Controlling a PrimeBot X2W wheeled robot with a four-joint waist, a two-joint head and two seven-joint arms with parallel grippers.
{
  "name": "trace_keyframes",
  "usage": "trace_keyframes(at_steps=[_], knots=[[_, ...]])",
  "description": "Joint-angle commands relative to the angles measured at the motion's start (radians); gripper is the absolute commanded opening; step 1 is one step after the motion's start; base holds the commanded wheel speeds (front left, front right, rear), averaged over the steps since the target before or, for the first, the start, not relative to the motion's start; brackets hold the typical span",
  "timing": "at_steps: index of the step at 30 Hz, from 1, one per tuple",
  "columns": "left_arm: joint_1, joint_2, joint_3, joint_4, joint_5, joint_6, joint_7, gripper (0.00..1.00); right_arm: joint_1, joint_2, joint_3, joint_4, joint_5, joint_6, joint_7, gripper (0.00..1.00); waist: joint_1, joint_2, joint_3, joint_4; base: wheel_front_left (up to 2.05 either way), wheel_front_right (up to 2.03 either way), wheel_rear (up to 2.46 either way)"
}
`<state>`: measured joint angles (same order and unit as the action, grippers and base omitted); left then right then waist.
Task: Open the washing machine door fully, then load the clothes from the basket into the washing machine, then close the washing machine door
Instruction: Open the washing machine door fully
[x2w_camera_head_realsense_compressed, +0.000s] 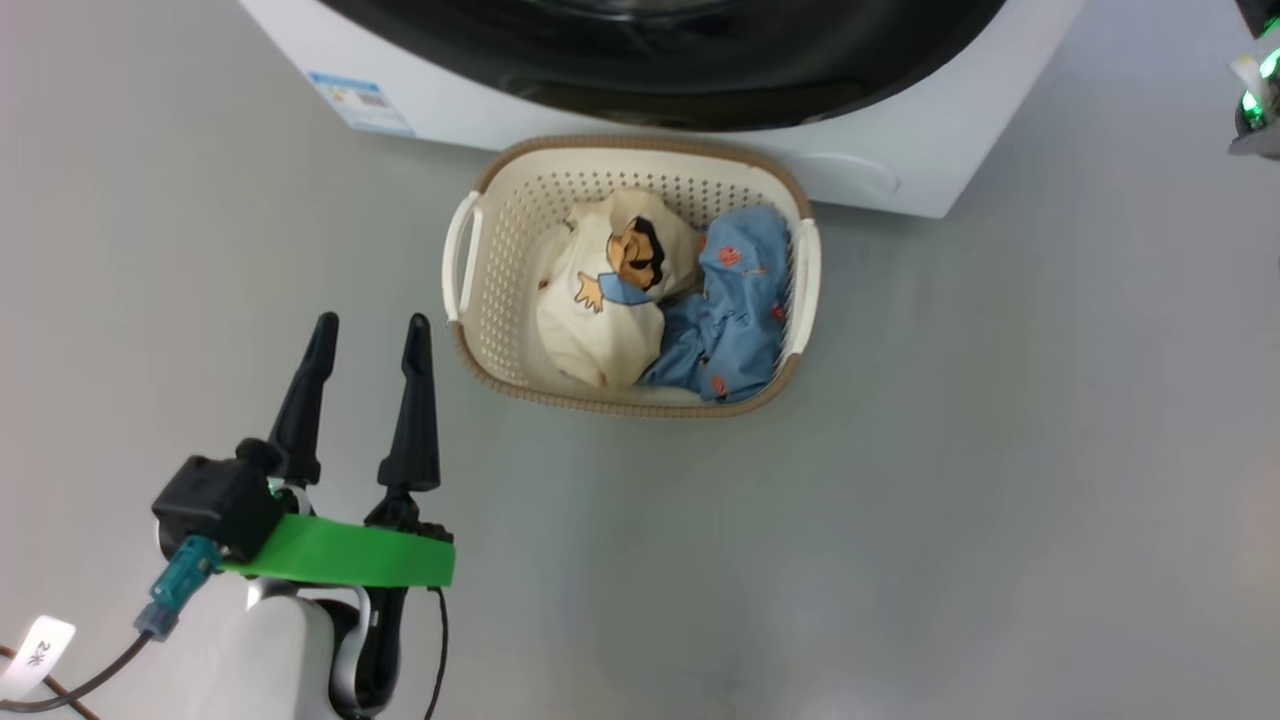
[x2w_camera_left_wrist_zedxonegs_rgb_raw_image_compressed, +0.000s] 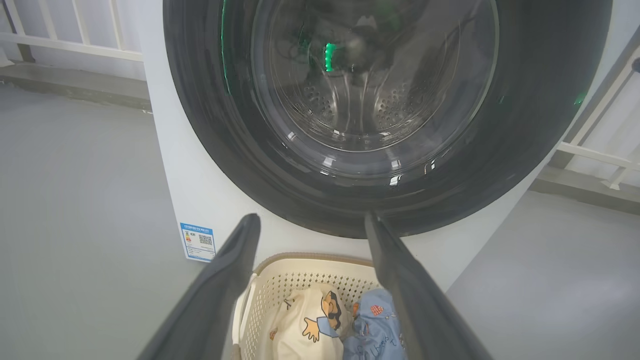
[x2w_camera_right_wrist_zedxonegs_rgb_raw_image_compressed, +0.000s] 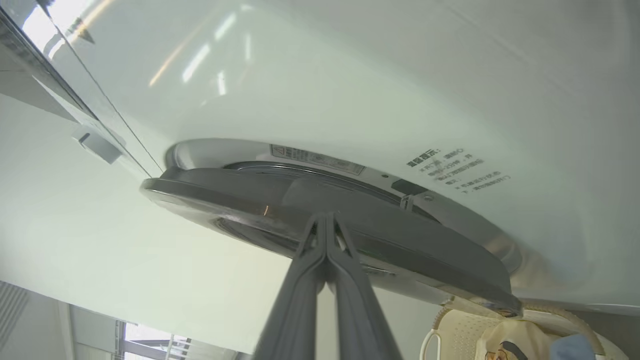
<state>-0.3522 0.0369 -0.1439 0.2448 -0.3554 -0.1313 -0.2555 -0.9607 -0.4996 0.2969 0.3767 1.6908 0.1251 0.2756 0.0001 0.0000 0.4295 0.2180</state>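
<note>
One risk first: the right gripper (x2w_camera_right_wrist_zedxonegs_rgb_raw_image_compressed: 326, 216), fingers pressed together with nothing between them, has its tips at the door (x2w_camera_right_wrist_zedxonegs_rgb_raw_image_compressed: 230, 192) edge. The door looks only cracked off the machine (x2w_camera_right_wrist_zedxonegs_rgb_raw_image_compressed: 350, 75) front, with a thin gap showing. Those thin tips could slip off the glossy edge, so the door may not swing out.

Second risk: the basket (x2w_camera_head_realsense_compressed: 640, 146) sits on the floor (x2w_camera_head_realsense_compressed: 1000, 500) just in front of the machine, below the door. An arm sweeping low could shove it, and I cannot tell how much room there is.

Third: a garment could drape over the basket's rim if pinched by a loose fold.

The left gripper (x2w_camera_head_realsense_compressed: 371, 325) is spread wide and empty, over the floor left of the basket.

Counts:
- One machine, one door, one basket.
- Two garments: a cream garment (x2w_camera_head_realsense_compressed: 590, 330) at the basket's left side and a blue garment (x2w_camera_head_realsense_compressed: 735, 300) at its right, touching.
- Two grippers.
</note>
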Motion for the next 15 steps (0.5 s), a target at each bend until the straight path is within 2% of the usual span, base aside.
trace_keyframes(at_steps=[1, 7, 15], knots=[[-0.020, 0.014, 0.026, -0.026, -0.009, 0.001, -0.006, 1.00, -0.022, -0.005, -0.005, -0.016, 0.011, 0.006, 0.029, 0.00, -0.0001, 0.0000, 0.027, 0.022, 0.00, 0.00, 0.00], [-0.032, 0.014, 0.006, -0.027, -0.032, 0.001, -0.006, 1.00, -0.085, -0.007, -0.023, 0.027, 0.023, 0.006, 0.158, 0.00, -0.0001, 0.0000, 0.059, 0.033, 0.00, 0.00, 0.00], [-0.056, 0.013, -0.014, -0.031, -0.052, 0.001, -0.006, 1.00, -0.173, 0.009, -0.032, 0.061, -0.018, 0.006, 0.213, 0.00, -0.0001, 0.0000, 0.105, 0.045, 0.00, 0.00, 0.00]])
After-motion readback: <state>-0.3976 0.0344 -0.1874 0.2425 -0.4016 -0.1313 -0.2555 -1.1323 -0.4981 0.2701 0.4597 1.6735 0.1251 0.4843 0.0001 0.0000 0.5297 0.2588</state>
